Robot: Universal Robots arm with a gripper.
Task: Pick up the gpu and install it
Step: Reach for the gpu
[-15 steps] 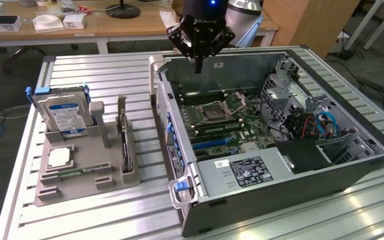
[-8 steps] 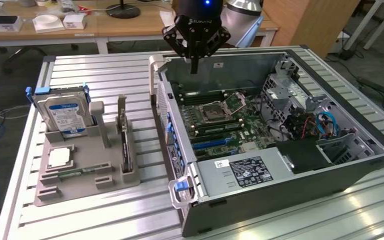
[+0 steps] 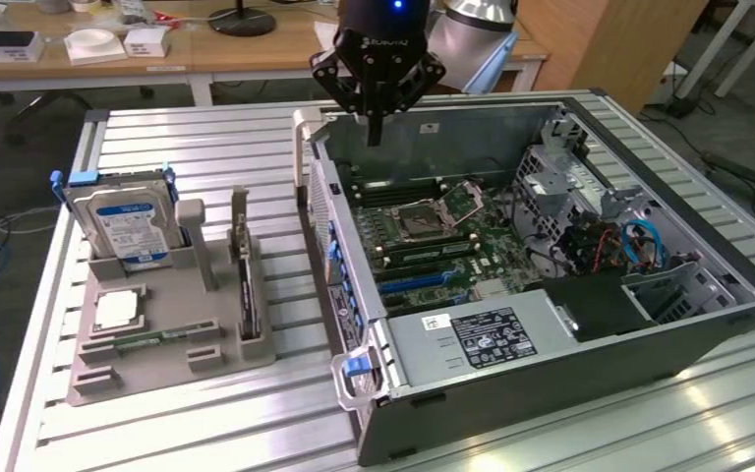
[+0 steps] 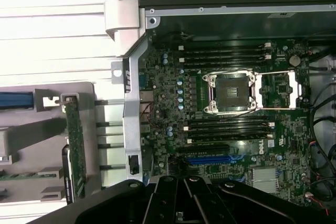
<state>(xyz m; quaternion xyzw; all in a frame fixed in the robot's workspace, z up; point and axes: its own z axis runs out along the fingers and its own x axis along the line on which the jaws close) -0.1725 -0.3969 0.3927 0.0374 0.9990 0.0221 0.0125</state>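
Observation:
The gpu [image 3: 243,280] is a thin dark card standing on edge in the grey holder [image 3: 154,359], on the exterior view's left of the open computer case [image 3: 549,324]. The wrist view looks down on the gpu [image 4: 74,145] edge-on in its slot. My gripper [image 3: 375,136] hangs over the case's far end, well away from the card, fingers pointing down and shut with nothing between them. In the wrist view my gripper [image 4: 180,214] sits above the motherboard [image 4: 173,103], near a blue expansion slot [image 4: 207,159].
A silver hard drive [image 3: 122,224] with a blue-white label stands in the holder beside the gpu. A processor chip [image 3: 115,310] and a memory stick [image 3: 154,339] lie in the same holder. The case's metal wall [image 3: 310,187] rises between holder and motherboard. Desks stand behind the slatted table [image 3: 194,128].

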